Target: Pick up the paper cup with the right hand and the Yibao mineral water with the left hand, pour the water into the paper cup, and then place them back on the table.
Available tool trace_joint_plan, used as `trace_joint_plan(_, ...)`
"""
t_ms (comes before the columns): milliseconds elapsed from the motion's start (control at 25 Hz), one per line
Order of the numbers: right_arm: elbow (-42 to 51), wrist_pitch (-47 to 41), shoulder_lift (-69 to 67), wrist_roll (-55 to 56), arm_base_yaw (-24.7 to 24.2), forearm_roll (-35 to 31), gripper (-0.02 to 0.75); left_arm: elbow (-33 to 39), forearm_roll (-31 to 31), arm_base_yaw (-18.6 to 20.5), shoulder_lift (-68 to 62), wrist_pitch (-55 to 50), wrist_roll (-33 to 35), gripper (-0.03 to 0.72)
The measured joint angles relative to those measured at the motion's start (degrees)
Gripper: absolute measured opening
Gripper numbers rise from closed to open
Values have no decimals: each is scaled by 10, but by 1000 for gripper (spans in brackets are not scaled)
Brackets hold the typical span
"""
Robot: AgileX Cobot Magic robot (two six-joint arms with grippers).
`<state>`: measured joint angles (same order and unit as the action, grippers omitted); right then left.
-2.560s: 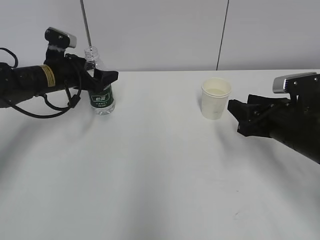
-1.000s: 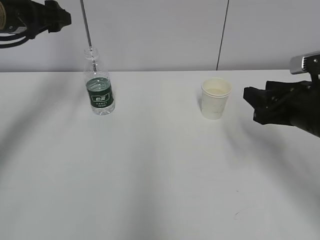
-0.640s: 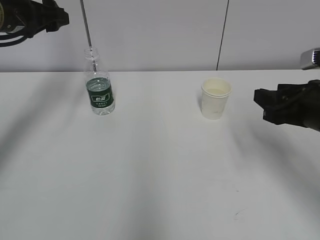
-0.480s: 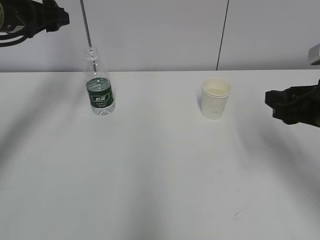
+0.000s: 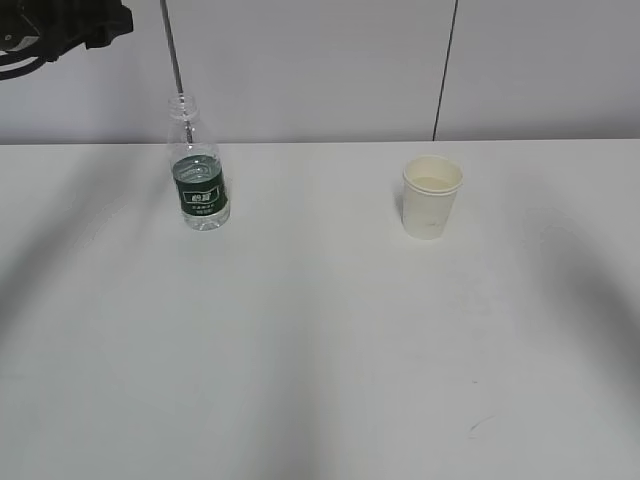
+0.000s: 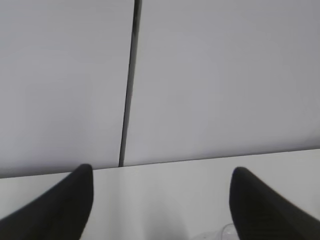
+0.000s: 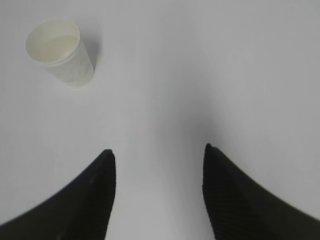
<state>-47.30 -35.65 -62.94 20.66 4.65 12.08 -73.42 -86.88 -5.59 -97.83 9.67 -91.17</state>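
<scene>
The Yibao mineral water [image 5: 198, 170], a clear capless bottle with a dark green label, stands upright on the white table [image 5: 320, 340] at the left. The off-white paper cup [image 5: 431, 196] stands upright at the right; it also shows in the right wrist view [image 7: 61, 51], upper left. My left gripper [image 6: 161, 172] is open and empty, raised high; in the exterior view only part of the left hand [image 5: 70, 22] shows at the top left corner. My right gripper [image 7: 157, 151] is open and empty above bare table, well back from the cup. The right hand is out of the exterior view.
A grey wall with a dark vertical seam [image 5: 445, 70] stands behind the table. Another dark seam rises behind the bottle. A small dark scuff [image 5: 480, 427] marks the table near the front.
The right hand has drawn back to the right and left the exterior view. The left hand has drawn away from the bottle, risen to the top left corner and moved slightly further out.
</scene>
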Motion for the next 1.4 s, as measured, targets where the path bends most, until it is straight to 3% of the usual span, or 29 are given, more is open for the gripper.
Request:
trace_joint_plan(280, -37, -209, 28, -86, 0, -144, 443, 0, -30, 0, 0, 15, -22, 515)
trace_joint_plan(560, -38, -342, 75, -137, 0, -163, 443, 0, -103, 0, 1, 20, -86, 515)
trace_joint_plan(1160, -36, -362, 260, -192, 0, -164, 443, 0, -127, 0, 2, 55, -112, 514)
trace_joint_plan(1400, 27, -364, 351, -221, 0, -164, 443, 0, -146, 0, 11, 59, -117, 514)
